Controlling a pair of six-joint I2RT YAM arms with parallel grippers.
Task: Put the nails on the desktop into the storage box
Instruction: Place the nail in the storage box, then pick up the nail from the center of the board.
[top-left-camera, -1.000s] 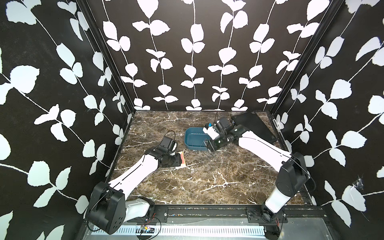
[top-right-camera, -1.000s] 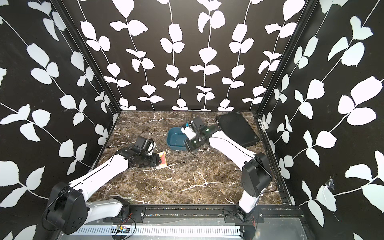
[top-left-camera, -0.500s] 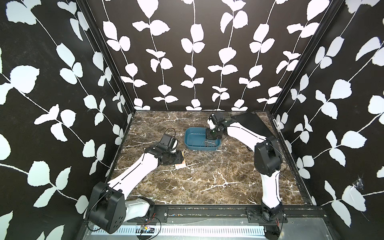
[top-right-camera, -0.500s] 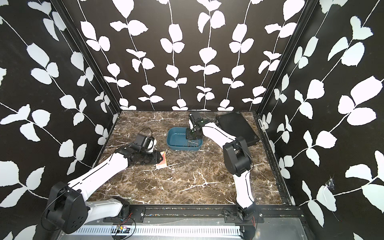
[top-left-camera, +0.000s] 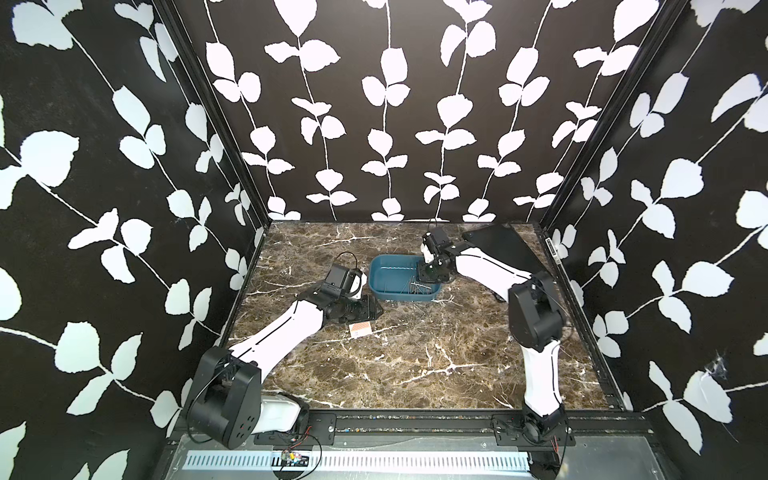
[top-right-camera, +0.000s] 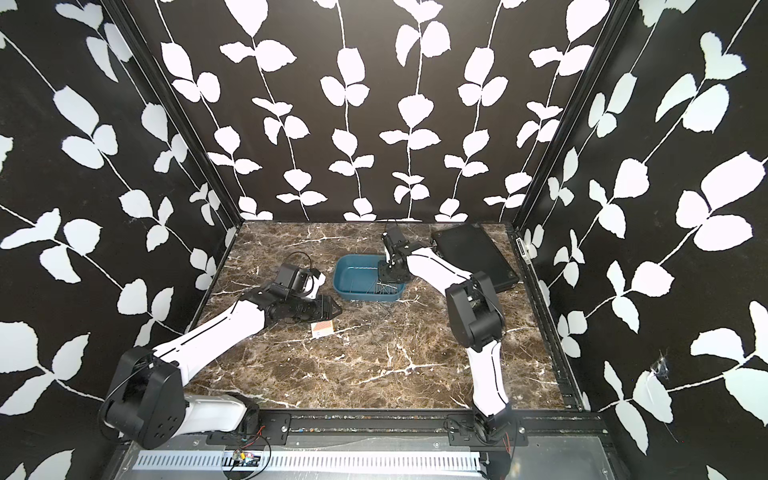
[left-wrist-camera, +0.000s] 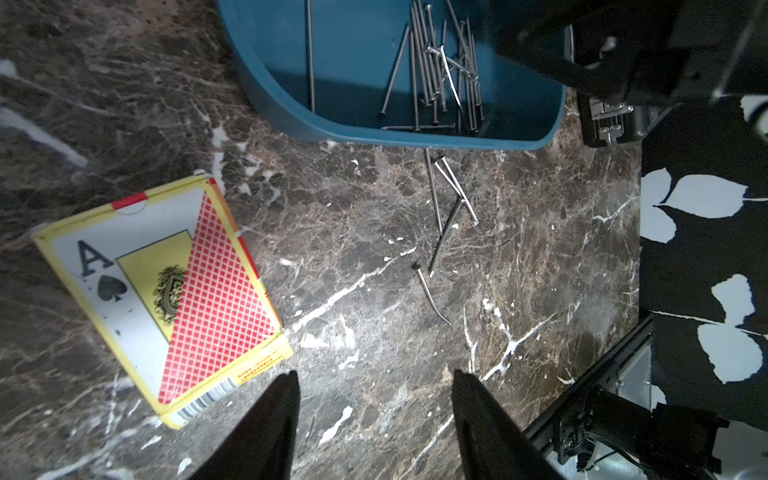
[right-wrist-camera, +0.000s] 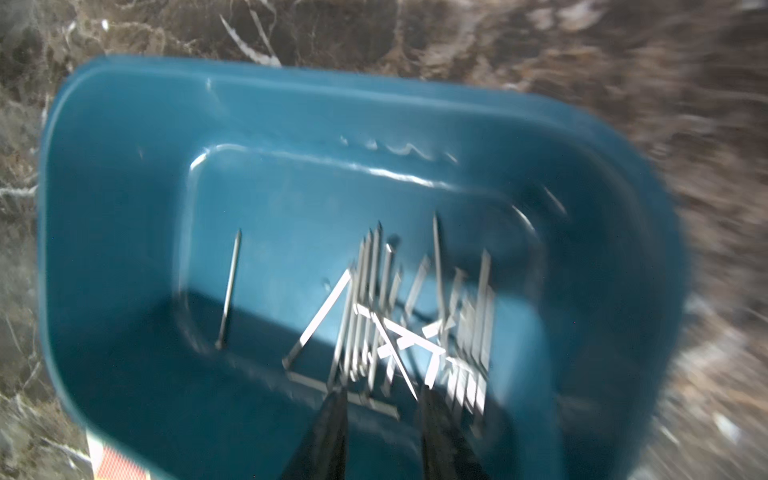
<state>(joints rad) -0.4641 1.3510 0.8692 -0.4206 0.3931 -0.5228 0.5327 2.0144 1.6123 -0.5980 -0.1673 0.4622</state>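
Desk (top-left-camera: 415, 365) space is mostly bare. A black case (top-left-camera: 498, 241) lies at the far right corner, the box (top-left-camera: 386, 272) sits toward the back, and a card pack (left-wrist-camera: 166, 299) lies in front of the box to its left, apart from it. Right fingers (right-wrist-camera: 328, 436) hang over the box's right end, pointing down into it. They are slightly parted with nothing seen between them, though that wrist view is blurred. Left fingers (left-wrist-camera: 266, 428) are low over the desk just beside the card pack, partly open and empty, aimed toward the box's front wall. Most nails (left-wrist-camera: 432, 75) lie heaped inside the box near its right end, with one lying apart from the heap. A few loose nails (left-wrist-camera: 449, 199) lie on the desk just outside the front wall, some crossing each other. A bent nail (left-wrist-camera: 430, 295) lies a little nearer the left fingers. The step in hand looks like a drop into the box by the right arm, and the task seems well along but not done. The next move would be a pick from the loose cluster. For that the fingers must come right down to the desk, straddle a thin shaft across its length and close fully, since so slim a thing can roll or slip. The crossed ones may lift together or scatter.
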